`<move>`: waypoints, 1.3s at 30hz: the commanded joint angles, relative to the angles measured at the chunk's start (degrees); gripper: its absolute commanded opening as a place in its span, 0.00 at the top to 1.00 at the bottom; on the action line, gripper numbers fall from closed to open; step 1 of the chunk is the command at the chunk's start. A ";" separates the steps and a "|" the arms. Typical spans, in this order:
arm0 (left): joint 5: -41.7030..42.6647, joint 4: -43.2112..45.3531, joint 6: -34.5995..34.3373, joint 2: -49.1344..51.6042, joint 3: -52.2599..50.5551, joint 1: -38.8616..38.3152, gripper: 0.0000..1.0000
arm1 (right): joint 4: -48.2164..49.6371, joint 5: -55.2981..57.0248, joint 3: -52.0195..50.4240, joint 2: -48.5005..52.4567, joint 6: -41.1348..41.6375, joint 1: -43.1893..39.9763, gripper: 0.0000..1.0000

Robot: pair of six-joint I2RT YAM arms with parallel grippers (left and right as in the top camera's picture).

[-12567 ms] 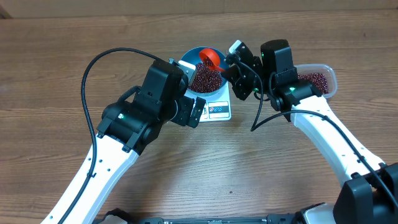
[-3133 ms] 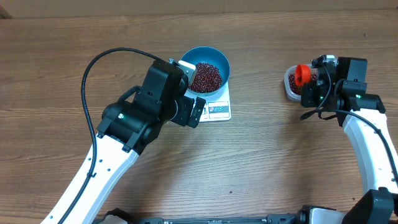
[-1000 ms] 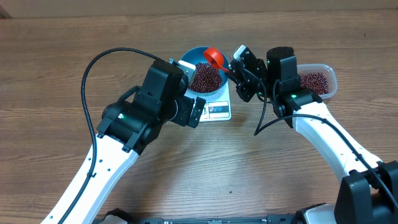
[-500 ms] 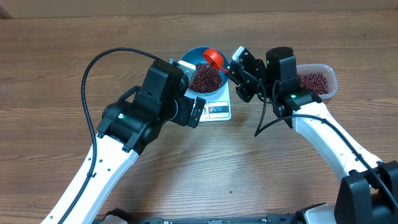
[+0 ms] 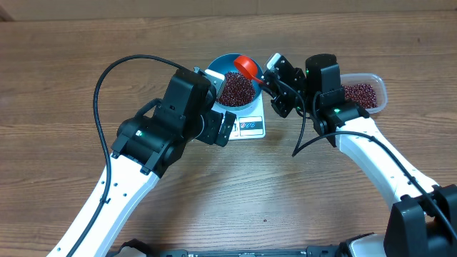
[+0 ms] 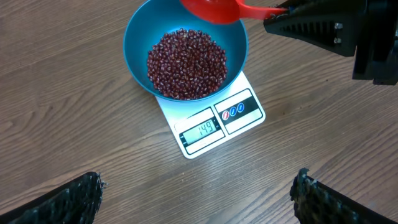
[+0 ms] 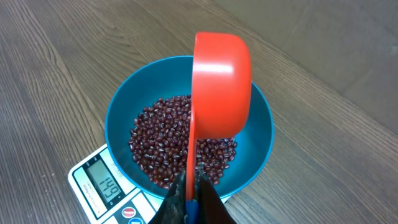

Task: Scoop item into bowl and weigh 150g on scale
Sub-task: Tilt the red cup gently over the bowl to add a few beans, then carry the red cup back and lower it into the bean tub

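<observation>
The blue bowl [image 6: 134,37] stands on the white scale [image 6: 239,115] and holds a pile of dark red beans [image 6: 186,62]. The display reads 149. My right gripper [image 7: 191,193] is shut on the thin handle of a red scoop [image 7: 221,87]. The scoop hangs tilted over the bowl's far rim, and its inside is hidden. In the overhead view the scoop [image 5: 246,66] sits at the bowl's upper right edge. My left gripper [image 6: 198,183] hovers open over bare table in front of the scale, with nothing between its fingers.
A clear plastic tub [image 5: 378,89] with more beans [image 5: 360,93] stands to the right, behind my right arm. The left arm's black cable [image 5: 107,78] loops over the table to the left of the bowl.
About three seconds ago the right gripper held the scoop at the tub; it has since carried it to the bowl. Nothing has visibly moved over the last second.
</observation>
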 commanded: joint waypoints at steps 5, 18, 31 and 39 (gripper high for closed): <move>0.28 0.17 -0.20 0.28 0.92 -0.15 0.00 | -0.04 0.42 1.88 -0.09 8.09 0.48 0.96; 0.26 0.17 -0.20 0.28 0.92 -0.15 0.00 | -3.21 0.33 1.90 -2.54 21.46 0.48 0.96; 0.28 0.15 -0.20 0.28 0.92 -0.15 0.00 | -11.32 0.55 1.90 -14.25 21.55 -3.69 0.96; 0.28 -0.02 -0.20 0.28 0.92 -0.15 0.01 | -18.43 1.64 1.88 -16.70 30.49 -12.85 0.96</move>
